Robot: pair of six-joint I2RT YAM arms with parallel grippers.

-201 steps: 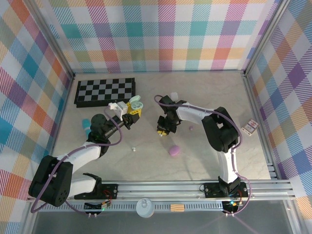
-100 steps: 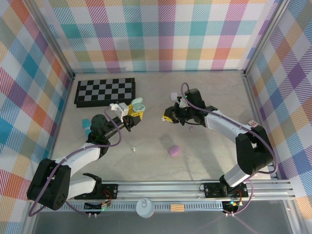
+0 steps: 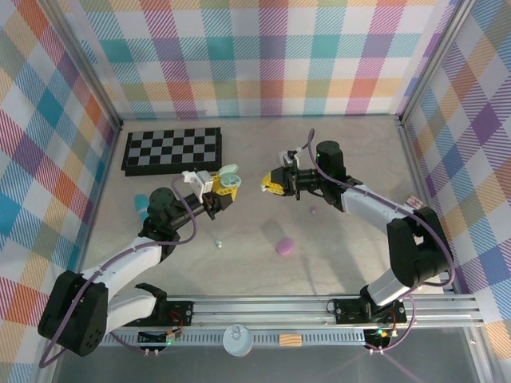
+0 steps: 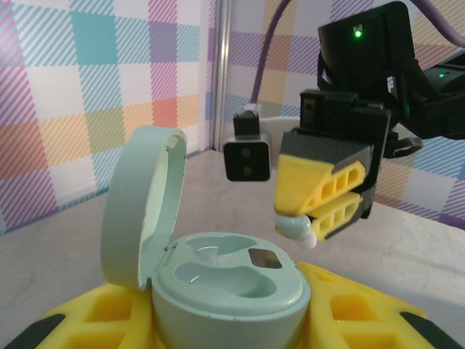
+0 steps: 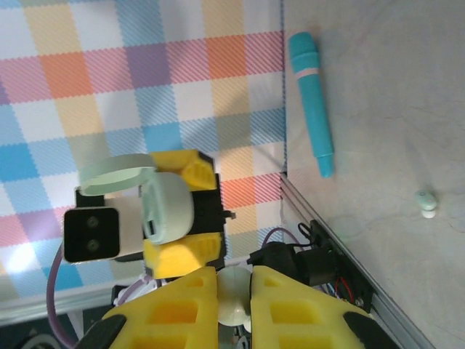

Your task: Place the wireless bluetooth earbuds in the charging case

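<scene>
- The worktop (image 3: 335,263) was a smooth, pale marbled slab. Metal rails edged it and plaid cloth walls rose on three sides.
- A folded chessboard (image 3: 172,148), flat and rectangular with glossy black and white squares, lay near the far wall on the left side.
- The left hand (image 3: 221,186), with blocky yellow ribbed fingers, was raised above the worktop and closed on the base of the charging case (image 4: 229,283).
- The right hand (image 3: 271,185) faced it across a bare gap. Its yellow fingers were pinched nearly together on a pale earbud (image 4: 296,230).
- The charging case was a rounded mint-green pebble of matte plastic. Its round lid stood hinged open and upright, and two shallow glossy wells showed in its top.
- A teal cylinder (image 5: 312,102), slim and smooth with a lighter band, lay at the worktop's left edge.
- A purple pebble-shaped case (image 3: 284,246) sat shut in the open middle, well apart from both hands.
- The pale earbud, a tiny glossy bean, hung just above and beside the open case, not touching it.
- A loose white bud (image 3: 218,243) lay on bare worktop below the left hand.
- A small purple bud (image 3: 313,211) lay beneath the right arm.
</scene>
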